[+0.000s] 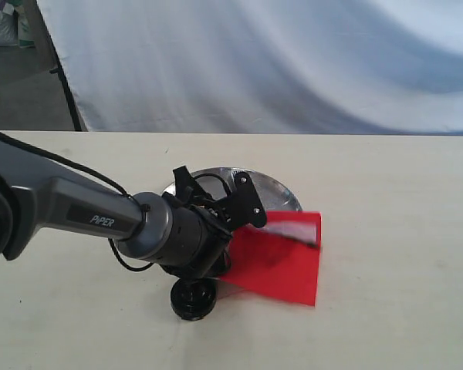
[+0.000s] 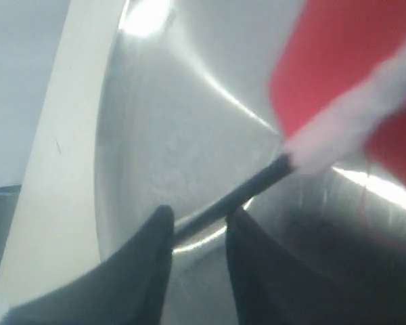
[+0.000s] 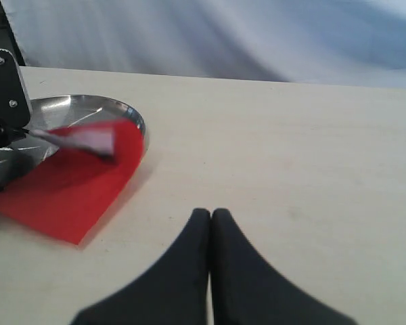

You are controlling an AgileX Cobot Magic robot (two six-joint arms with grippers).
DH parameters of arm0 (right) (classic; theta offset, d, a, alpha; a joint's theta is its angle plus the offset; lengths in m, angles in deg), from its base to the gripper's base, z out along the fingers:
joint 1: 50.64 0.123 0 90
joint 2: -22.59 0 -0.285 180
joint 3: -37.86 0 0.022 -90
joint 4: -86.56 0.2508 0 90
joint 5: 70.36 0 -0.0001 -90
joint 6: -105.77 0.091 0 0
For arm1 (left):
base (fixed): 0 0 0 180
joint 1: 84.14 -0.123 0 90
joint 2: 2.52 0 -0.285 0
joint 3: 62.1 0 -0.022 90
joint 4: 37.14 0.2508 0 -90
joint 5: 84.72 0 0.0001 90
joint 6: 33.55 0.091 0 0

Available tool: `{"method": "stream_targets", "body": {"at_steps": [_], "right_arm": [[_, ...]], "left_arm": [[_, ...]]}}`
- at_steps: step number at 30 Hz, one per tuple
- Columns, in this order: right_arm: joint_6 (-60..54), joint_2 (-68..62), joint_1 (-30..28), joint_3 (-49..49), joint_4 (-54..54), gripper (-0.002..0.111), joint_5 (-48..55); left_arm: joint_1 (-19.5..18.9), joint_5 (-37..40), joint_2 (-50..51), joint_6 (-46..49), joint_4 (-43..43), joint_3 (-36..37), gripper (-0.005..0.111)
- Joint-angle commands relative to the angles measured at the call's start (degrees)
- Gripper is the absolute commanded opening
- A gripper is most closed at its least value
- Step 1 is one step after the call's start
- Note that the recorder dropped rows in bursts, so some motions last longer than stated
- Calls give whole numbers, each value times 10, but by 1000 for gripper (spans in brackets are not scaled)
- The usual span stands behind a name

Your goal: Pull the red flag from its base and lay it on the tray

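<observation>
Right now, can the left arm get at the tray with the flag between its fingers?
Probably yes. The left gripper, partly open around the stick of the red flag, hangs over the tray, with bare steel under it and nothing in between. Part of the cloth overhangs the rim.

The only readable text is the word "PIPER" (image 1: 103,220), and it is showing in the exterior view. It is standing in white slanted capitals on a dark band along the side of the grey left arm (image 1: 54,196). That arm is extending in over the left edge of the tabletop (image 1: 386,177), and the lettering is running lengthwise along the link behind the left gripper (image 2: 199,222), nearer the front edge than the back.
</observation>
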Motion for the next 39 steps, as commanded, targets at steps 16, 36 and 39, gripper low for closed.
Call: {"method": "stream_targets", "body": {"at_steps": [16, 36, 39], "right_arm": [[0, 3, 1, 2, 1, 0, -1], [0, 3, 1, 2, 1, 0, -1], [0, 3, 1, 2, 1, 0, -1]], "left_arm": [[-1, -100, -6, -45, -13, -1, 47], [75, -287, -220, -104, -15, 99, 0], [75, -287, -303, -176, -8, 177, 0]]}}
